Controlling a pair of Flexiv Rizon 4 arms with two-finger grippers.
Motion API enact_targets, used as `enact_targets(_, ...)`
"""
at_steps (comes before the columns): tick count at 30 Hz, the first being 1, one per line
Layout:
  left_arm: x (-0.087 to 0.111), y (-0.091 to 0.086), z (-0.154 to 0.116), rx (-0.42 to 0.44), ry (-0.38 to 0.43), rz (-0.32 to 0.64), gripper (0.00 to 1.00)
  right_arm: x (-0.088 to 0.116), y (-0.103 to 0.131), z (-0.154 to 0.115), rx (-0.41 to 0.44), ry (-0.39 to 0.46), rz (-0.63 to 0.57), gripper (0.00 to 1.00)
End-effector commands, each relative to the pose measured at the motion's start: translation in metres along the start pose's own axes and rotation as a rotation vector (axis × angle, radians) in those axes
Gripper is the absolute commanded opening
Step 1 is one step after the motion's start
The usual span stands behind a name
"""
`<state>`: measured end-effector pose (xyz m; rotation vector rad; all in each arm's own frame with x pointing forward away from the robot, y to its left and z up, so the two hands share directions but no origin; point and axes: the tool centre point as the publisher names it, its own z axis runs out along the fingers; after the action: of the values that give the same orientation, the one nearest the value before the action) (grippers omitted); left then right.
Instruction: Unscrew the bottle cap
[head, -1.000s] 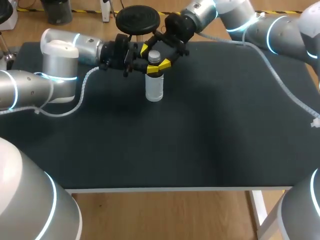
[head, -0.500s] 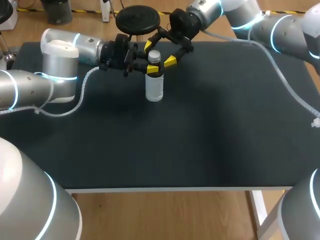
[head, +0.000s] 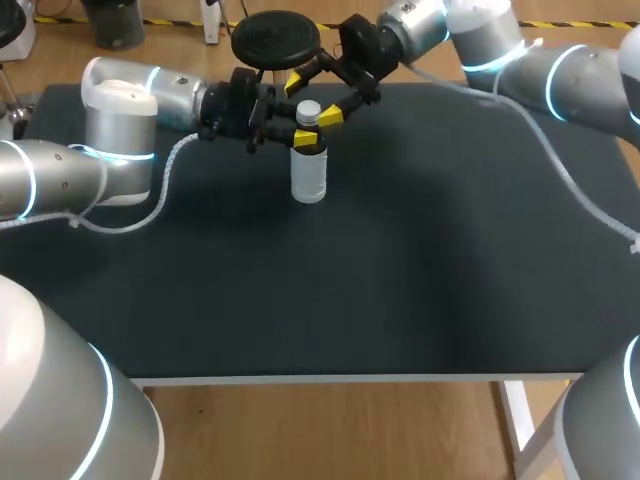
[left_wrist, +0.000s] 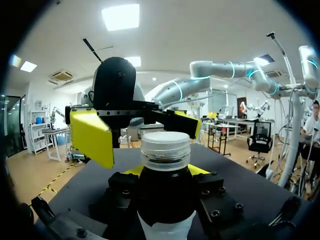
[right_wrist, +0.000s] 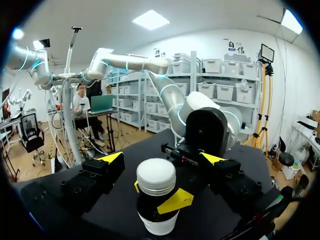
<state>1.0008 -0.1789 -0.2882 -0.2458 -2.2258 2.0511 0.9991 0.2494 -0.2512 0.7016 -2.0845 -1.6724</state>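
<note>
A clear bottle (head: 308, 178) with a white cap (head: 308, 110) stands upright at the back of the black table. My left gripper (head: 307, 139) comes in from the left and is shut on the bottle's neck just under the cap; in the left wrist view its yellow tips flank the dark neck (left_wrist: 165, 187) below the cap (left_wrist: 165, 148). My right gripper (head: 312, 101) hovers over the cap, open, its fingers standing wide on either side without touching. In the right wrist view the cap (right_wrist: 156, 176) sits ahead of the right gripper (right_wrist: 161, 158).
The black table (head: 400, 260) spreads wide in front of and to the right of the bottle. A round black stool (head: 276, 38) stands just behind the table's back edge, close to both grippers.
My right gripper has drawn up and back from the cap, its fingers a little wider. The left gripper and the bottle have stayed put.
</note>
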Motion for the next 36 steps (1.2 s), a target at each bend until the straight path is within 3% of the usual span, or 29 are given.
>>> enact_targets(1,-0.002,0.001,0.0,0.002,0.005,0.0,0.0,0.014,0.008,0.006,0.003,-0.215,-0.004,1.0)
enact_targets(13,-0.002,0.001,0.0,0.002,0.005,0.0,0.0,0.019,0.014,0.006,-0.007,-0.358,0.007,1.0)
enact_targets(16,-0.002,0.001,0.0,0.002,0.005,0.0,0.0,0.019,0.012,0.006,0.03,-0.394,0.019,1.0)
enact_targets(23,-0.002,0.001,0.0,0.002,0.005,0.0,0.0,0.017,0.008,0.006,-0.002,-0.486,0.053,1.0)
enact_targets(36,-0.002,0.001,0.0,0.002,0.005,0.0,0.0,0.016,0.003,0.01,-0.04,-0.578,0.076,1.0)
